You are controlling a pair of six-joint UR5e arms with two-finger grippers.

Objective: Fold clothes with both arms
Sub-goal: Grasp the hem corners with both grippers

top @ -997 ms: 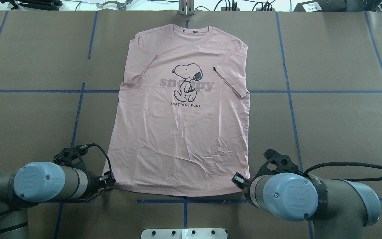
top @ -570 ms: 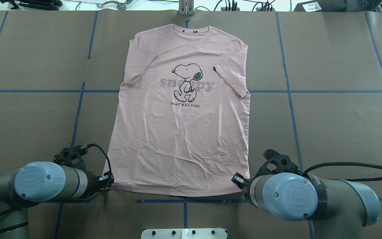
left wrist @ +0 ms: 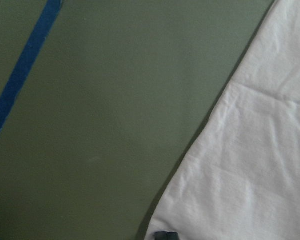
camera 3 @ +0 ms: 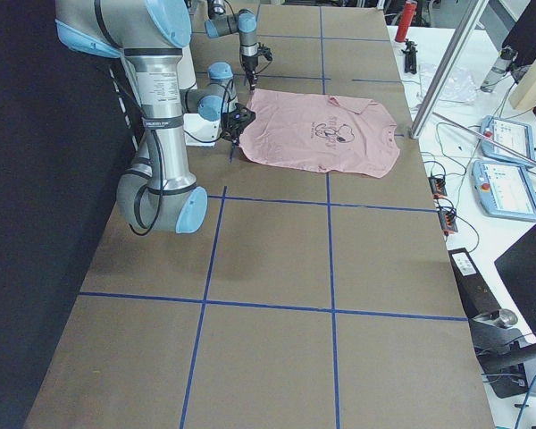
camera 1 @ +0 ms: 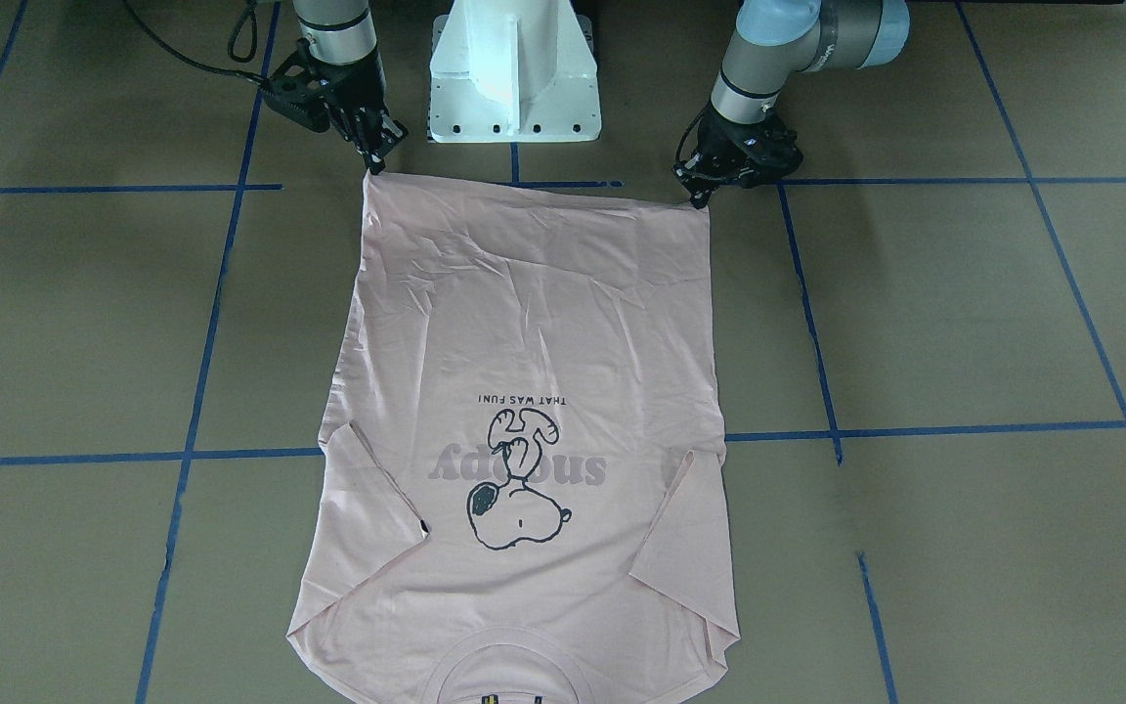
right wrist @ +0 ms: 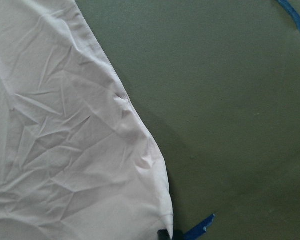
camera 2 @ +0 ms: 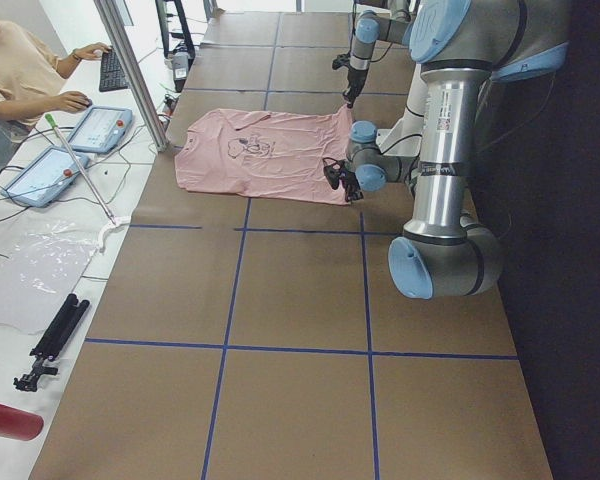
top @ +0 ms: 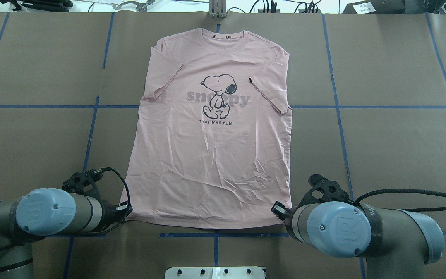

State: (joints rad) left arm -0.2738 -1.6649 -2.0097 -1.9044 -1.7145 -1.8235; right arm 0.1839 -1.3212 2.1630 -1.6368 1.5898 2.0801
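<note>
Two hem corners of the T-shirt (camera 1: 524, 323) (print up) sit pinched in the left gripper (camera 1: 697, 194) and right gripper (camera 1: 374, 161), fingers closed on cloth, likely for folding that edge over.

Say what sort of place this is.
Probably a robotics lab workcell: a paper-covered table with blue tape grid, two teach pendants beside an operator at a keyboard, and a left arm and right arm flanking a white pedestal.

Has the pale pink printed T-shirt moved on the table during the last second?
No. The pale pink T-shirt keeps its place: its sleeve tip still meets the same blue tape line.
</note>
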